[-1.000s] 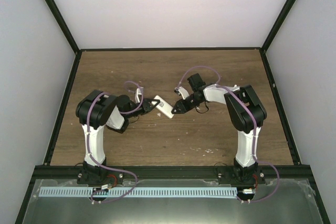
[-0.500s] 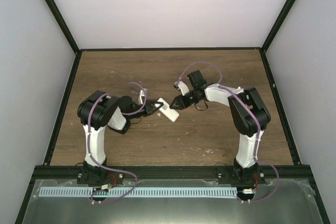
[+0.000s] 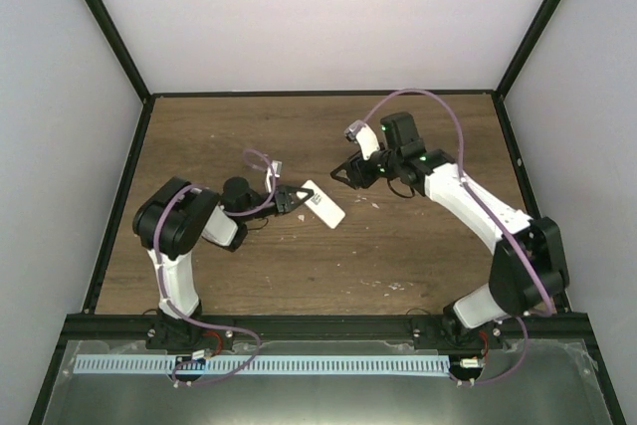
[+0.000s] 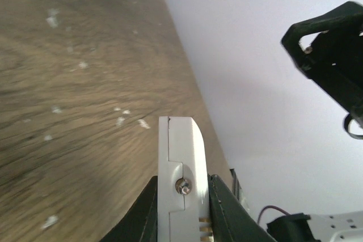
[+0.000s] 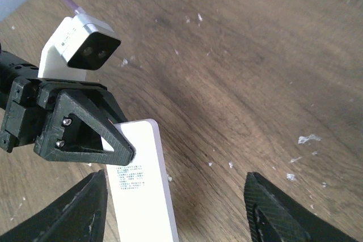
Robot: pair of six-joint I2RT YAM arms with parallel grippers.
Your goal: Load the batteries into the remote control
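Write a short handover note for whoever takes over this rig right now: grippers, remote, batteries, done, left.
Left gripper: shut on one end of the remote, printed label facing the right wrist camera.
Right gripper: open, empty, close to the remote, not touching it.
Batteries: none visible in any view.
Done: remote gripped.
Left: locate batteries and load them; whether any are already inside cannot be seen.
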